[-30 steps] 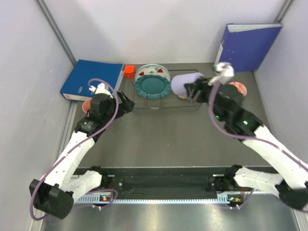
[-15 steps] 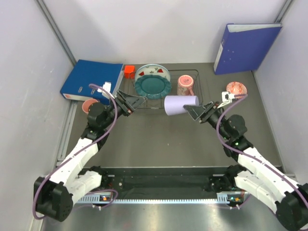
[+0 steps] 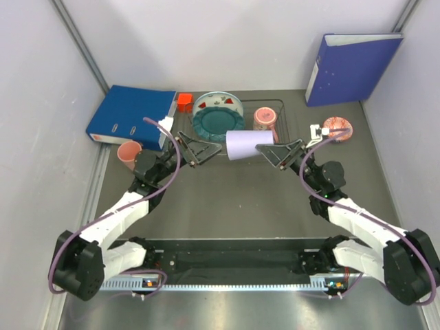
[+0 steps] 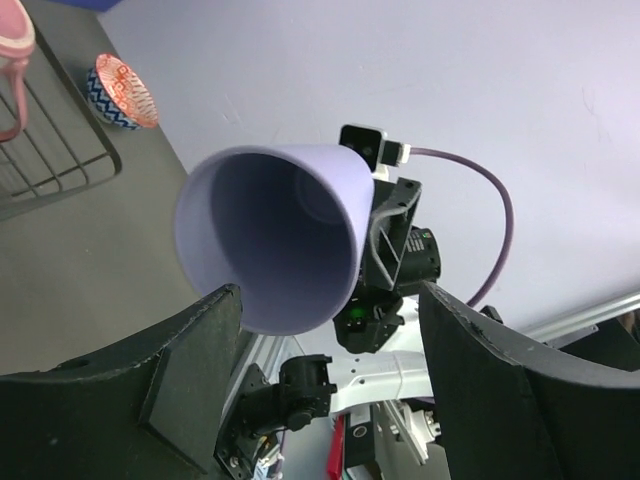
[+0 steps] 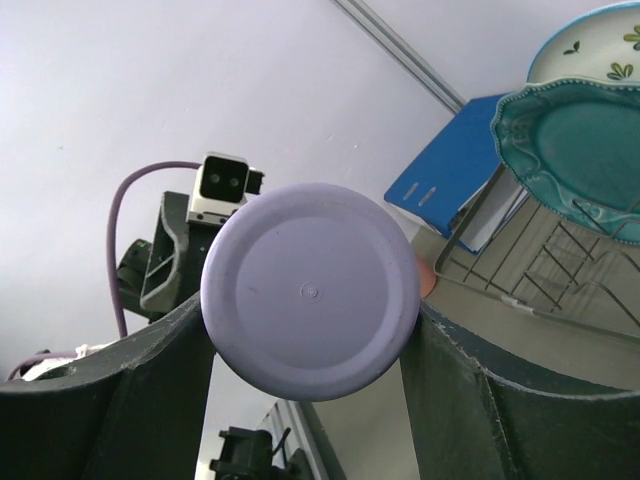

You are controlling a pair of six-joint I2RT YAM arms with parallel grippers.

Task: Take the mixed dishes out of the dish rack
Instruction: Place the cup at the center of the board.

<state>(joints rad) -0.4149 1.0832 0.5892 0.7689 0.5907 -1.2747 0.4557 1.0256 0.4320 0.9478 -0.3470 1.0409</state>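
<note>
My right gripper is shut on the base end of the lavender cup and holds it sideways in the air in front of the dish rack. The cup's flat bottom sits between my right fingers. My left gripper is open and faces the cup's open mouth, whose lower rim is at its fingertips. The teal plate, white plate and a salmon cup stand in the rack. Another salmon cup and the patterned bowl are on the table.
A blue binder lies flat at the back left, with a small red cube beside the rack. A second blue binder stands upright at the back right. Grey walls close in both sides.
My right gripper lifted the lavender cup out of the rack and carried it forward and left. My left arm swung in toward the cup's mouth with its gripper open.
</note>
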